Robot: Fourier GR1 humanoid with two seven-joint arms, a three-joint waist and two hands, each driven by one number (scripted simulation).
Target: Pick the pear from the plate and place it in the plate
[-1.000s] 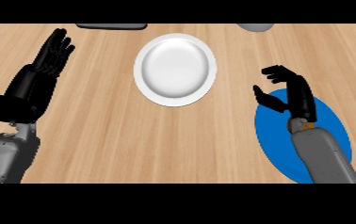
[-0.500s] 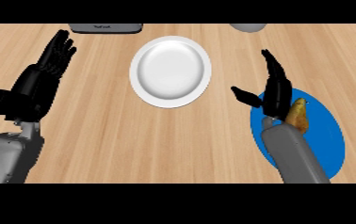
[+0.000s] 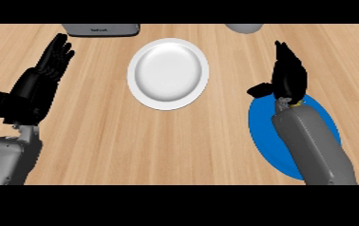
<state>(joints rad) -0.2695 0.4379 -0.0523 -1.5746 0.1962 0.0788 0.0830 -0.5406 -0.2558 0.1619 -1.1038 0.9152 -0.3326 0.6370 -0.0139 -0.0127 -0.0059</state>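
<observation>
Pear (image 3: 297, 103) shows only as a small yellowish bit at right of frame, on the blue plate (image 3: 263, 125), under the right hand (image 3: 289, 75) with fingers straight. Probably light, smooth, roundish; take its thick middle. Left hand (image 3: 42, 80) rests open at left.

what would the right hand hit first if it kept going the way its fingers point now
Probably nothing nearby. The right hand points up the view, away from the robot, over bare counter. The grey object at the far edge sits left of that line. Height above the counter is unclear.
</observation>
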